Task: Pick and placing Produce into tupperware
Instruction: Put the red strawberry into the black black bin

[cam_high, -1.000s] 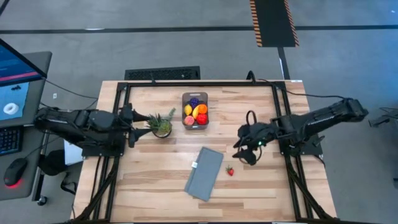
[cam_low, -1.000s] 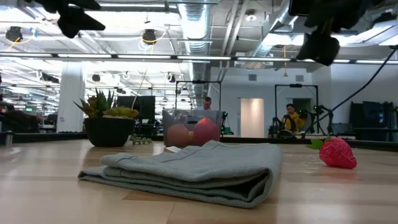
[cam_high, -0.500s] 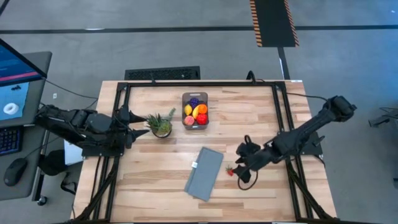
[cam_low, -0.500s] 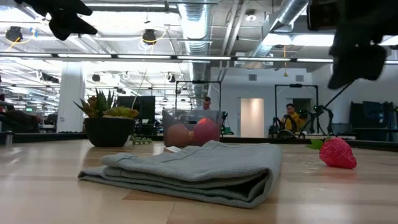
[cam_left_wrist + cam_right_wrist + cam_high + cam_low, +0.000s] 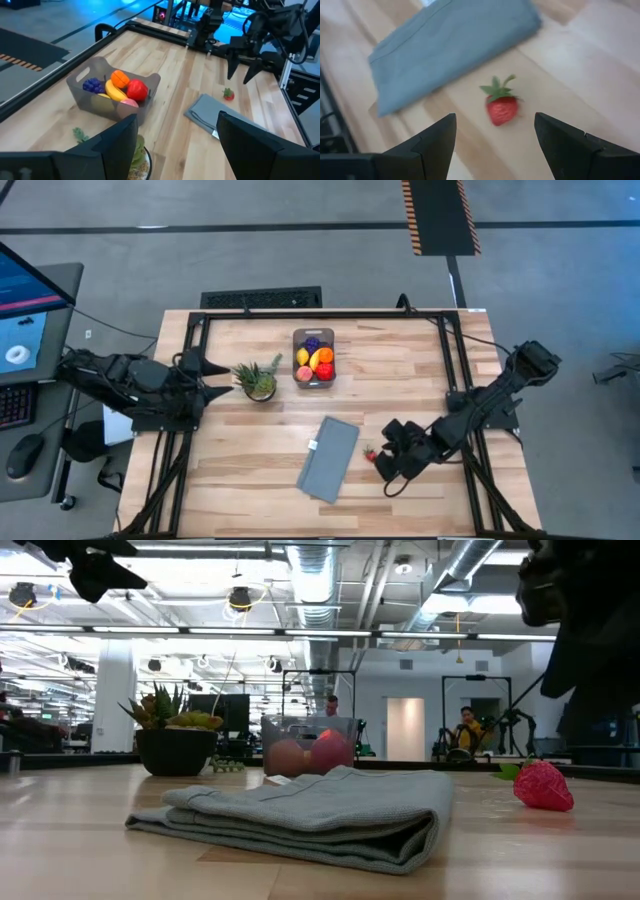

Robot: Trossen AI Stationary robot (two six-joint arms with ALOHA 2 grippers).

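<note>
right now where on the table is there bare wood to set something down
Bare wood: the near-left corner, bordered by the folded grey cloth and the frame; and the far-right stretch beyond the tupperware. Crowded: by the strawberry, where the open right gripper hovers, and between the potted plant and tupperware. The left gripper waits beside the plant.

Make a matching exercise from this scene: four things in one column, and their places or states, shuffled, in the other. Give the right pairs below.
Things
1. strawberry
2. tupperware
3. grey cloth
4. right gripper

Places or states
A. holds several pieces of produce
B. lies folded on the table near the middle
C. open, close beside the strawberry
D. lies alone on the bare wood, between the cloth and the right gripper

Pairs: 1-D, 2-A, 3-B, 4-C
</note>
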